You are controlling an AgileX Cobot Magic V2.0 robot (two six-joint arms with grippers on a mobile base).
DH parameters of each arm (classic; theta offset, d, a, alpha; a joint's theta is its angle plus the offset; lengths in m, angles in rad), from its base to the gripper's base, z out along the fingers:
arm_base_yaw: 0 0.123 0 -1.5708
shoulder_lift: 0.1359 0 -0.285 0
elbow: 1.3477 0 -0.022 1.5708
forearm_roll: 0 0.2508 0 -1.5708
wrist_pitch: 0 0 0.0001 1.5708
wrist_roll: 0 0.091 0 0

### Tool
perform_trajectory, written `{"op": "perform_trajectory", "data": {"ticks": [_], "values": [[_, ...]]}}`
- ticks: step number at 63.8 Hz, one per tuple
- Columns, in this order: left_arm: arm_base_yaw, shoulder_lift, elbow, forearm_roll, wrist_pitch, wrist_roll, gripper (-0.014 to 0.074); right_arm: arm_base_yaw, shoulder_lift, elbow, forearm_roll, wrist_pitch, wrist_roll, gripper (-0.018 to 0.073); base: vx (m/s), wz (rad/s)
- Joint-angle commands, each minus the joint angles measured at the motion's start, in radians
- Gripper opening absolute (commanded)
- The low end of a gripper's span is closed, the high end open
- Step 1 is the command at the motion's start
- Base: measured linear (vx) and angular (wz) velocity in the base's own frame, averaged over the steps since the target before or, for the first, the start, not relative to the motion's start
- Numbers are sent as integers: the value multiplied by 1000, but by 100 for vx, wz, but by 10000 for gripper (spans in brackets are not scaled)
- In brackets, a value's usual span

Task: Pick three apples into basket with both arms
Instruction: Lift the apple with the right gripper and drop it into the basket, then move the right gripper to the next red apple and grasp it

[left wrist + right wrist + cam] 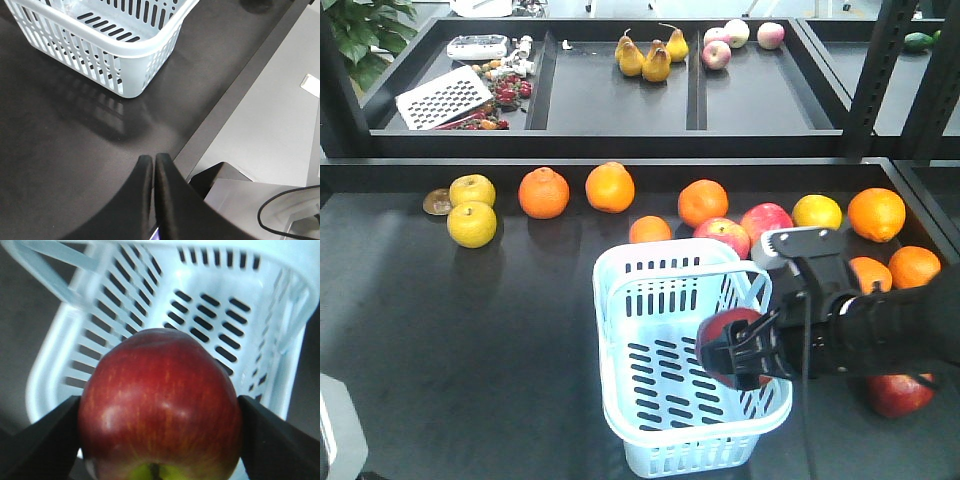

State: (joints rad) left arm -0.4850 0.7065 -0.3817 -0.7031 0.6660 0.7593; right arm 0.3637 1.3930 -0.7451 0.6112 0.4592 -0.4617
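Matte black tabletop (440, 340); right gripper (738, 352) clamps dark apple (160, 390) over basket (620, 272), lower right; left gripper (152, 162) jaws pressed together.

Front camera looks down over the table (440, 330) from above; both wrist cameras sit close in — all three share the basket (604, 330).
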Motion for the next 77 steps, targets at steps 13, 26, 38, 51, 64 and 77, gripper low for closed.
{"op": "perform_trajectory", "data": {"ticks": [13,26,38,51,64,77], "values": [[1,-1,-24,-42,-40,-7,-6,-3,27,-29,15,-111,-106,560,0,0],[1,-1,-24,-42,-40,-7,-6,-3,27,-29,15,-111,-115,642,0,0],[1,-1,-24,-42,-43,-7,-6,-3,27,-29,15,-109,-115,589,0,0],[1,-1,-24,-42,-43,-7,-6,-3,4,-29,6,-25,-115,422,0,0],[1,-1,-24,-42,-43,-6,-6,-3,-94,-29,-106,97,-50,77,0,0],[1,-1,-24,-42,-43,-6,-6,-3,-223,-29,-385,157,258,-8,0,0]]}}
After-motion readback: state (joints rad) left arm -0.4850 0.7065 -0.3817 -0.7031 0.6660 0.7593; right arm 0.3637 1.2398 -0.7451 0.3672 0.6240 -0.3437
